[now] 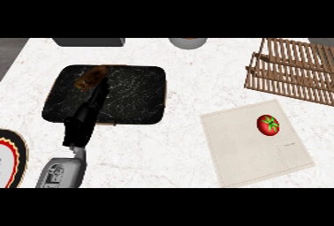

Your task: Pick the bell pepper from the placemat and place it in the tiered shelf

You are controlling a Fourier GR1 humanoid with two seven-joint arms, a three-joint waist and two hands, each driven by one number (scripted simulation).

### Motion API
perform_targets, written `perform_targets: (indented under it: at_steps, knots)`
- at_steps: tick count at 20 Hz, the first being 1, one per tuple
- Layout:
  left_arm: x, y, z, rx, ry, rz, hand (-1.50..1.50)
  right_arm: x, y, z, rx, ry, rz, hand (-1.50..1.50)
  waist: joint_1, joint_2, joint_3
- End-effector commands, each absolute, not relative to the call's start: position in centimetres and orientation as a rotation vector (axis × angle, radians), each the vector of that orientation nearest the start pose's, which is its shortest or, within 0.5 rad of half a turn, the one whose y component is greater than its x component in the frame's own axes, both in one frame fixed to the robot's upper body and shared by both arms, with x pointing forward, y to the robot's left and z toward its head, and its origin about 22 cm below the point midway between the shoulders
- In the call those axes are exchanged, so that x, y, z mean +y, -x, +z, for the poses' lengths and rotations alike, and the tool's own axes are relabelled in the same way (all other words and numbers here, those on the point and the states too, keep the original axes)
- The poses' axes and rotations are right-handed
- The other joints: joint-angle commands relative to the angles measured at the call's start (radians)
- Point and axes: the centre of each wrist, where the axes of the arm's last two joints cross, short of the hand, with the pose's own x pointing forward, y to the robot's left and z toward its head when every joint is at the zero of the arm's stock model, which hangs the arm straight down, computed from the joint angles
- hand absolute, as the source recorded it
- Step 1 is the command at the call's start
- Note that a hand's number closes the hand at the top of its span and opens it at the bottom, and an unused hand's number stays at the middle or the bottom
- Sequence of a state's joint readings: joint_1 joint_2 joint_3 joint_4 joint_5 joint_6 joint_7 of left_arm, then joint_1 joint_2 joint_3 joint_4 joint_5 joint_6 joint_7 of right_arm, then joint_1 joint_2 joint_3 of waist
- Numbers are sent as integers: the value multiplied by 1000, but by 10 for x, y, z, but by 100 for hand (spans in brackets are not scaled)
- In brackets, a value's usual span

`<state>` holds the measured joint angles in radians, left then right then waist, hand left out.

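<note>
Presently, head view: the red bell pepper (268, 125) lies on the pale placemat (248, 152), toward its far right corner, untouched. The wooden tiered shelf (294, 70) stands beyond the placemat at the counter's (173, 150) far right, apart from the pepper. The left hand (79, 126) reaches over the near left edge of a dark marbled board (134, 95), its fingers stretched out straight and holding nothing, pointing toward a brown item (91, 77) on the board's far left corner. A rimmed plate (20, 148) shows at the left edge.
</note>
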<state>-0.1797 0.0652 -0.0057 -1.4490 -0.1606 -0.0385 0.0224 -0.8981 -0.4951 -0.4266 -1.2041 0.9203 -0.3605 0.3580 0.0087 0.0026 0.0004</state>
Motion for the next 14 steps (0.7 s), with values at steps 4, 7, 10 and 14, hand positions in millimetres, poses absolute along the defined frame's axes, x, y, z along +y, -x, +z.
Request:
perform_targets:
  at_steps: [4, 7, 10, 14]
  knots:
    - [227, -289, 23, -1572, -95, -270, 0, -376, -391, 252, -1668, 1511, -136, 150, 0, 0, 0]
    - [225, -288, 19, -1574, -99, -266, 0, -400, -380, 264, -1329, 1736, -162, -150, -8, -1, -1]
    - [220, -283, 19, -1564, -110, -260, 0, -387, -392, 239, -1292, 1725, -191, -150, 1, -1, -1]
    - [217, -282, 21, -1581, -104, -271, 0, -388, -380, 262, -1354, 1660, -249, -150, -4, -3, -1]
